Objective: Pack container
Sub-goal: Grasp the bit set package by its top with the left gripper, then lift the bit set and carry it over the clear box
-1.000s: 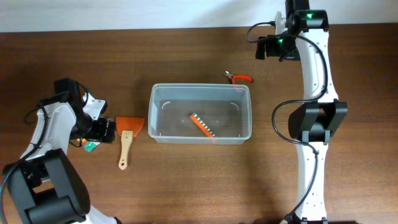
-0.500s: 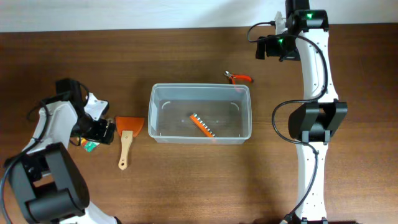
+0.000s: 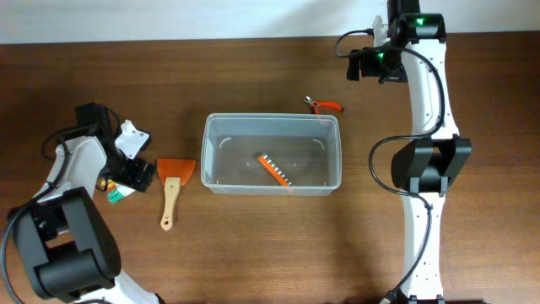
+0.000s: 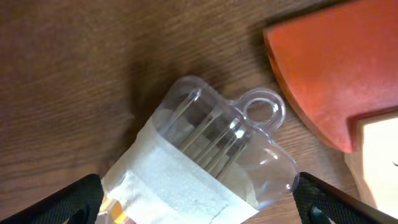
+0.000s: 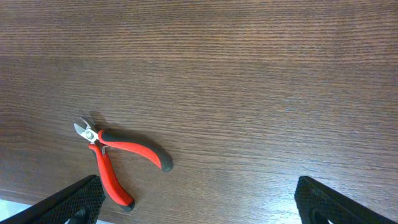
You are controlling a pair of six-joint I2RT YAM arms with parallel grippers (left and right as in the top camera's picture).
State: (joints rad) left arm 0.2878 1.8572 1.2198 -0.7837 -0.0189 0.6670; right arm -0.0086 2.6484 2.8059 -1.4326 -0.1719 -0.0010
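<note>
Brown wooden counter (image 3: 253,245); container (image 3: 272,154) sits mid-counter. We see left gripper (image 4: 200,202) spread wide over a taped clear pack (image 4: 208,165), right gripper (image 5: 199,205) wide and empty above red cutters (image 5: 118,163). Risk: the slick pack may slip when pinched, or snag the scraper (image 4: 336,68) beside it.

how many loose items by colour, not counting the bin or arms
orange: 2 (scraper, tool in the container)
red: 1 (cutters)
clear: 1 (packet)
total: 4
</note>
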